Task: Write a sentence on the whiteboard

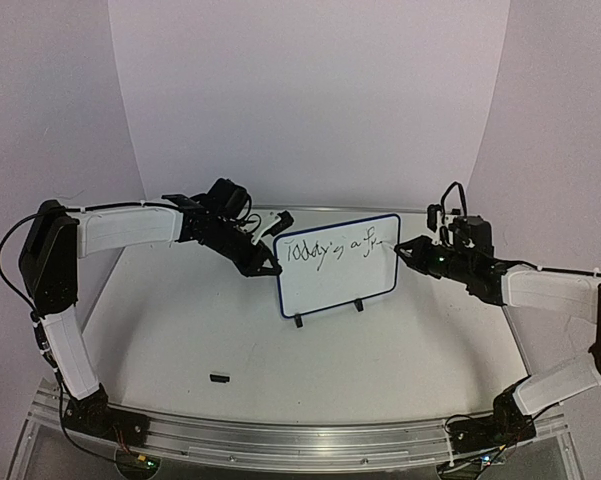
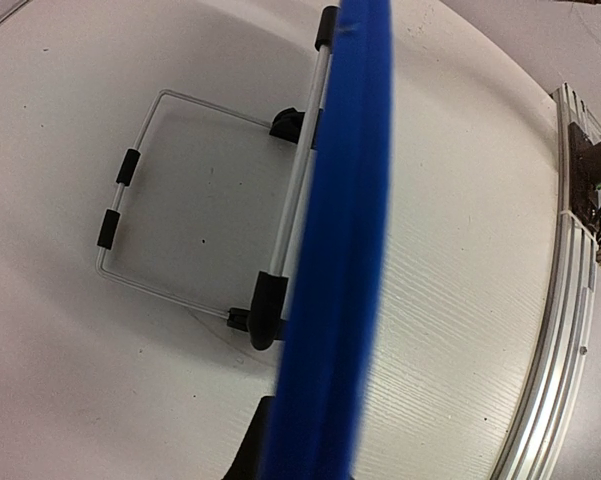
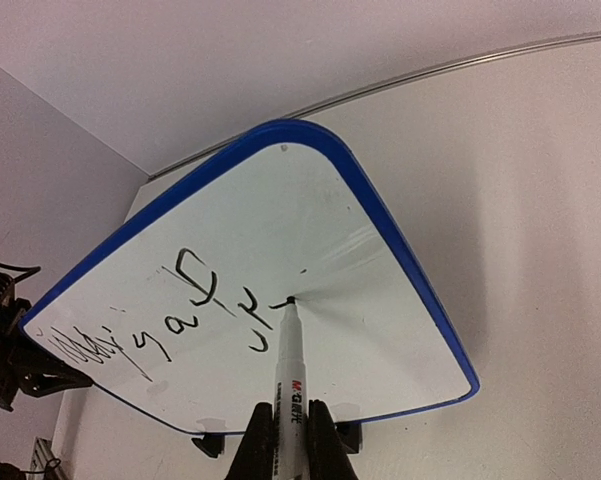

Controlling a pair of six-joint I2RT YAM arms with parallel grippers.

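**Right gripper** (image 3: 291, 428): fingers clamped on the marker pen (image 3: 286, 365), whose tip touches the whiteboard (image 3: 320, 200) at the end of the sentence (image 3: 193, 280).

**Left gripper** (image 1: 268, 264): closed on the whiteboard's left rim.

**Whiteboard:** stands upright on two black feet (image 1: 298, 321) on the table (image 1: 170, 330), toward its far edge and right of centre.

**Sentence:** one line of black script across the board's upper part.

**Wire stand** (image 2: 140, 180): lies behind the board, on the table.

**Small black item** (image 1: 219, 377): lies toward the near edge, left of centre.

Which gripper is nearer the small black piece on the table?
Left. Left gripper clamps the blue-rimmed whiteboard beyond the small black piece; right gripper is at the board's right edge.
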